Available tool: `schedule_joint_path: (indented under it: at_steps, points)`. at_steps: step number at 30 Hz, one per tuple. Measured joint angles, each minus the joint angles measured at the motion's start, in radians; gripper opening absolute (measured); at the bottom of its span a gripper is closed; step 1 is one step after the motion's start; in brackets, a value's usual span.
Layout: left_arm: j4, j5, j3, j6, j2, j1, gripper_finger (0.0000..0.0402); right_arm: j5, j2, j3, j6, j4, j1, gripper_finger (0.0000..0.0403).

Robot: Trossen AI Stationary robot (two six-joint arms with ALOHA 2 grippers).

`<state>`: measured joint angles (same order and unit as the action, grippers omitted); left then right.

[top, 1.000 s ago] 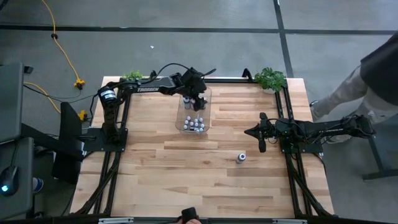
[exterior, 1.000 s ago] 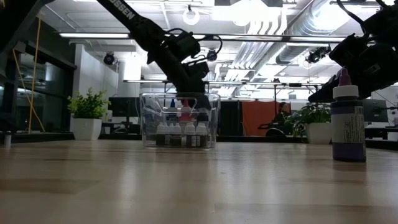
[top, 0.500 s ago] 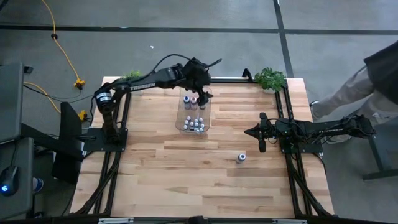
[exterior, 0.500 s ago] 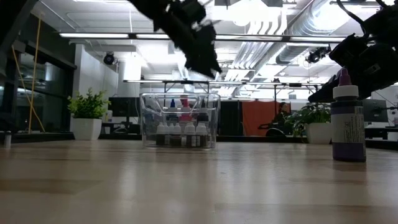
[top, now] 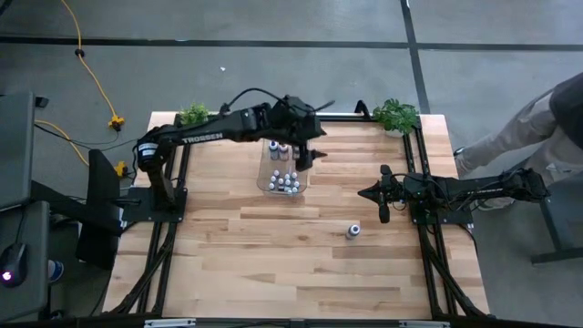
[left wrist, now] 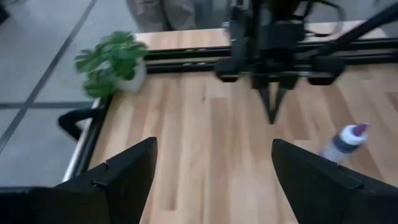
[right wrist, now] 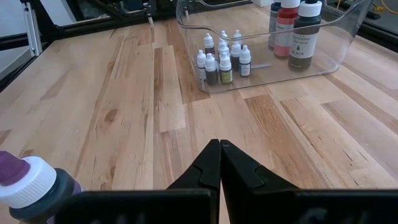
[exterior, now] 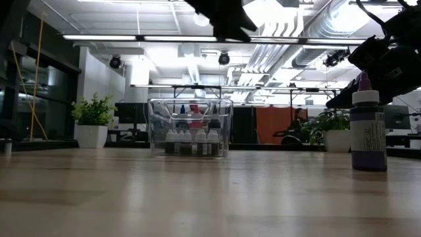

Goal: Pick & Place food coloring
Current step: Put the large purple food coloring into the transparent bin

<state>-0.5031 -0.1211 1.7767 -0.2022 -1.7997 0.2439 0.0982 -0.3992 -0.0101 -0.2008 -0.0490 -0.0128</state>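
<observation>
With my left claw (top: 308, 157) spread empty above the clear plastic bin (top: 271, 182) of small capped food-coloring bottles (top: 287, 182), next comes reaching the lone purple white-capped bottle (top: 352, 231) on the wooden surface (top: 273, 255), near my closed right claw (top: 383, 215).

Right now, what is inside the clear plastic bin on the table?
The clear plastic bin holds a cluster of tiny white-capped bottles and three larger bottles at its other end. Those at the back are partly covered, so an exact count is not possible.
</observation>
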Motion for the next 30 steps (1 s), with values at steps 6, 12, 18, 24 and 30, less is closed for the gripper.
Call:
schedule_joint_path:
  at_steps: [6,12,18,24,30]
  points:
    - [0.03,-0.072,0.0,-0.031,0.0,-0.062,0.031,0.0,0.0,0.0,0.0,0.0,0.0,0.0]
    - [0.067,-0.116,0.0,-0.049,-0.001,-0.134,0.031,0.0,0.0,0.0,0.0,0.0,0.0,0.0]
    - [0.124,-0.053,-0.001,-0.052,-0.027,-0.199,0.031,0.0,0.0,0.0,0.0,0.0,0.0,0.0]
    - [0.194,-0.043,-0.002,-0.02,-0.112,-0.249,0.031,0.0,0.001,0.0,0.0,0.0,0.0,0.0]
    - [0.26,-0.041,-0.002,-0.01,-0.211,-0.293,0.031,0.0,0.0,0.0,0.0,0.0,0.0,0.0]
